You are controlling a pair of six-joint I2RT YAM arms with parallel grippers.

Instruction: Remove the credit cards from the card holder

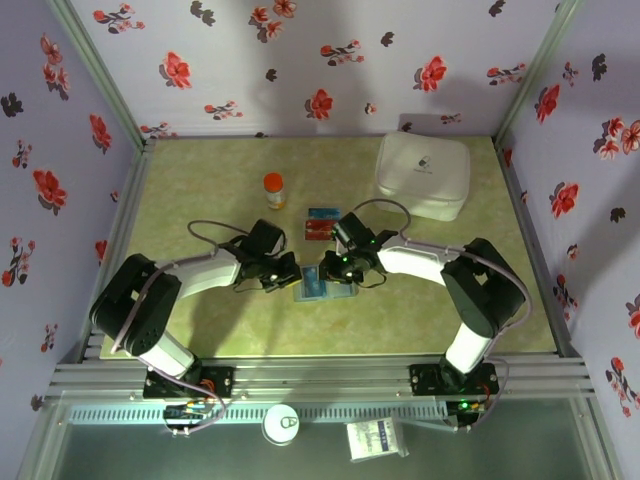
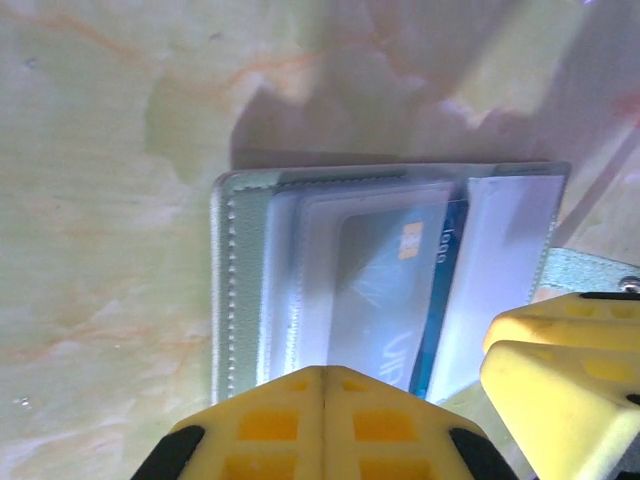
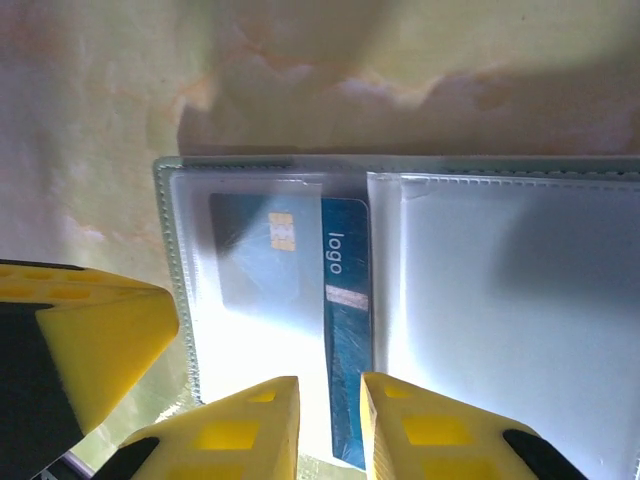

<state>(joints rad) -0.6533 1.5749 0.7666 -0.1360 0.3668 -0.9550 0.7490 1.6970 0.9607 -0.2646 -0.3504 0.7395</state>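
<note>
Top external shows the card holder (image 1: 318, 290) lying open on the green bench (image 1: 200, 330), near the middle and toward the near edge. The left claw (image 1: 290, 272) is at its left side and the right claw (image 1: 328, 268) near the middle of its far edge. Just beyond the claws, two loose credit cards lie flat on the bench. One is a red-orange card (image 1: 318, 230), and a loose blue card (image 1: 322, 212) lies just beyond it. A small orange-capped bottle (image 1: 274, 190) stands to their far left, and a white rounded case (image 1: 424, 175) sits at the far right.

Left wrist shows the left claw (image 2: 323, 372) with its yellow fingers (image 2: 265, 420) pressed together, no gap between them, at the edge of the card holder (image 2: 240, 280). I cannot tell whether a clear sleeve is pinched there. A sleeved blue card (image 2: 385, 290) shows through the plastic.

Right wrist shows the right claw (image 3: 330, 380) narrowly parted over the card holder (image 3: 500, 300). The sleeved blue card (image 3: 345, 280) sticks partly out of its pocket, its end lying in the gap. One finger (image 3: 265, 430) stands clear of the card's edge.
</note>
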